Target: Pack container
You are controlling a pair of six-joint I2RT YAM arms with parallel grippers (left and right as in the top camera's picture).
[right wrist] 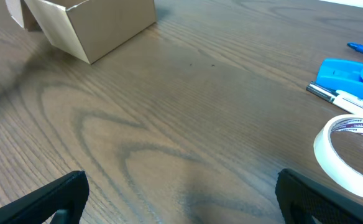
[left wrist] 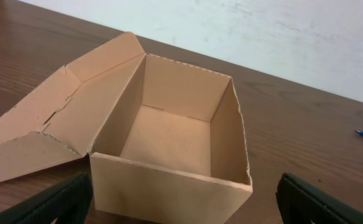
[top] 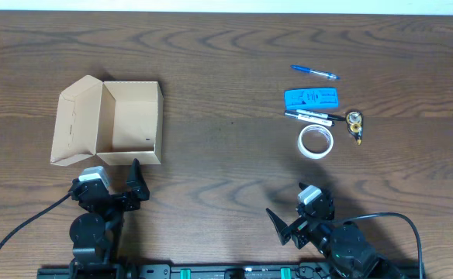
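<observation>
From above, the container sits at the left of the table, its flap lid open to the left. The left gripper is just near of it, jaws wide, holding nothing. The right gripper, equally wide and empty, is near of a tape roll, a marker and a blue pen. In the left wrist view, the open container lies straight ahead. In the right wrist view, the tape roll is at the right and the container is far left.

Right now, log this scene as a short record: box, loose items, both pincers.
container: tan cardboard, lid flap open, empty inside
to pack: tape roll, blue pen, white marker, blue plastic item, loose on the table right of the container
left pincer: open, empty, facing the container
right pincer: open, empty, near the tape roll
</observation>
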